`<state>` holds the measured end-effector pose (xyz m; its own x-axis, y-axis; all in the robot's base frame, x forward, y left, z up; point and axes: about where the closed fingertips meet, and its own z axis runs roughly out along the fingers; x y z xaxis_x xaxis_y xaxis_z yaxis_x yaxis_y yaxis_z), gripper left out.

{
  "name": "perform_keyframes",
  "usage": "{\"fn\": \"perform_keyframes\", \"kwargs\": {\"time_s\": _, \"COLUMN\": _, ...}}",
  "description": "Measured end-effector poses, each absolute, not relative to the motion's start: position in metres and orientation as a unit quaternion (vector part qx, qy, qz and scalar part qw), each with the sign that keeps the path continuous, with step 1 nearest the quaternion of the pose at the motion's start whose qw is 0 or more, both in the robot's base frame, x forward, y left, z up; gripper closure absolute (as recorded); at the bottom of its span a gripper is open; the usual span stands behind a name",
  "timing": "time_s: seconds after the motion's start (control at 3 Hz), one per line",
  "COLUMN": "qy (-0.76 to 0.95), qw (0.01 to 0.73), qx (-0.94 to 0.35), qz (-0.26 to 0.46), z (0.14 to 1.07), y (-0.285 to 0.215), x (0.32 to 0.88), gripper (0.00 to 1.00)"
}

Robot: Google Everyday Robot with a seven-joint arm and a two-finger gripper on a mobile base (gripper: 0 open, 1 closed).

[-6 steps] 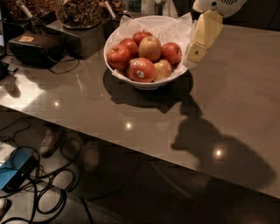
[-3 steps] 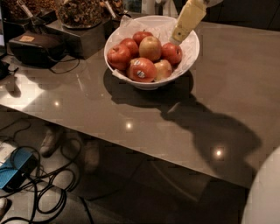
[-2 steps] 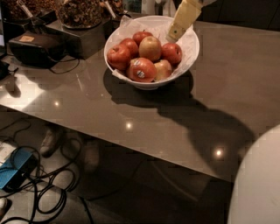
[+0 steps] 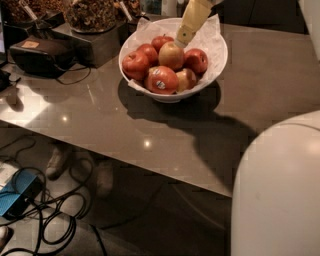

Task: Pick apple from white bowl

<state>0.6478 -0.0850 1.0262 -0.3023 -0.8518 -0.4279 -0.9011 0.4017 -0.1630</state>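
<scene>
The white bowl [image 4: 216, 59] stands on the grey table [image 4: 100, 115] at top centre, lined with crinkled white paper and holding several apples. The apple [image 4: 170, 55], pale yellow-green with a reddish blush, lies in the middle of the pile. A deep red apple with a white sticker [image 4: 161, 80] lies at the front, with a smaller dull yellowish apple [image 4: 186, 78] beside it. My gripper [image 4: 181, 40], cream-coloured, reaches down from the top edge, and its tip is just above the pale apple's upper right side.
A dark box [image 4: 42, 55] and glass jars of snacks [image 4: 90, 12] stand at the table's back left. A white part of my arm [image 4: 280, 190] fills the lower right. Cables [image 4: 50, 215] and a blue device [image 4: 17, 192] lie on the floor below the table's front edge.
My gripper has moved left from the bowl's right side to over the pile, level, towards the pale apple. The white arm part at lower right has grown larger in view.
</scene>
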Motion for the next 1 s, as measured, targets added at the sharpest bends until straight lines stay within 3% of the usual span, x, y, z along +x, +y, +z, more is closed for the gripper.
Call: {"fn": "perform_keyframes", "kwargs": {"time_s": 1.0, "qy": 0.802, "qw": 0.215, "qx": -0.555, "qz": 0.041, "z": 1.008, "y": -0.069, "x": 0.674, "gripper": 0.32}}
